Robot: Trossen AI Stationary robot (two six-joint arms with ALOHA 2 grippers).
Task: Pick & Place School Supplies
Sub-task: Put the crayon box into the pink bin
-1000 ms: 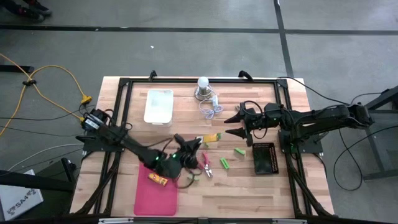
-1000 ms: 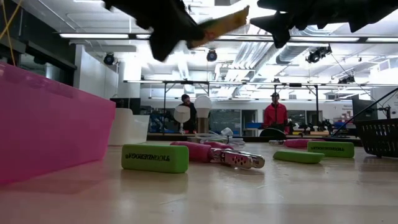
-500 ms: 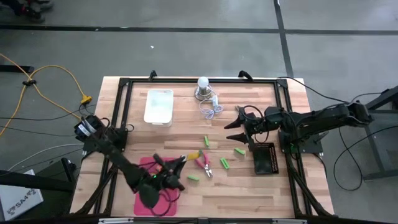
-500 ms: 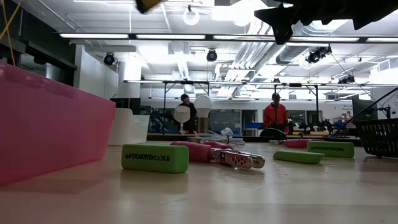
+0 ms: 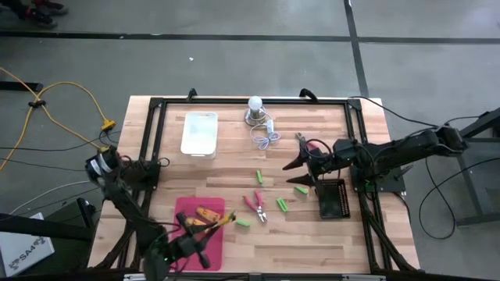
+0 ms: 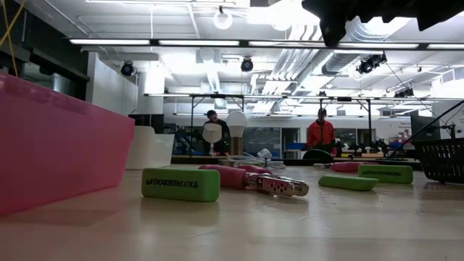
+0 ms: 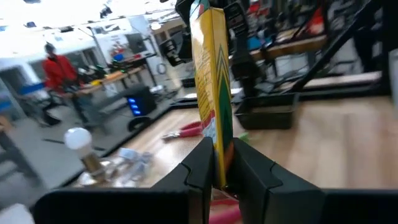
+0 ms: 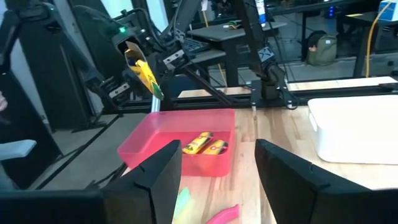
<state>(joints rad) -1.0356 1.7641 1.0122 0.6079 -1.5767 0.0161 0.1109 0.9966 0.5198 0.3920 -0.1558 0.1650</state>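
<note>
My left gripper [image 5: 211, 227] hangs over the pink bin [image 5: 195, 254] near the table's front left, shut on an orange-yellow oblong piece [image 7: 212, 81]. Two more orange-yellow pieces [image 5: 207, 215] lie inside the bin. Several light-green sticks [image 5: 281, 204] and a pink-handled plier tool [image 5: 256, 204] lie flat on the table's middle. A second pink tool [image 5: 311, 145] lies beside my right arm. My right gripper [image 5: 300, 172] hovers open right of centre with nothing between its fingers. My left gripper pinches one end [image 7: 219, 163] of the orange-yellow piece between its two fingers, on the piece's flat faces. The fingers reach level from the table's near-left side. The rest of the piece juts out past the fingertips, lifted clear above the bin's right edge [image 5: 224, 234].
A white tray [image 5: 199, 133] sits at the back left, with a white bulb [image 5: 255, 104] and its coiled cord [image 5: 266, 137] at the back centre. A black basket [image 5: 331, 198] stands just under my right arm. People stand in the room beyond the table.
My left gripper has swung from the table's middle toward the near-left, over the pink bin, rolling its wrist and carrying the orange-yellow piece clear of the table. My right gripper has drifted slightly toward the near edge, still open.
</note>
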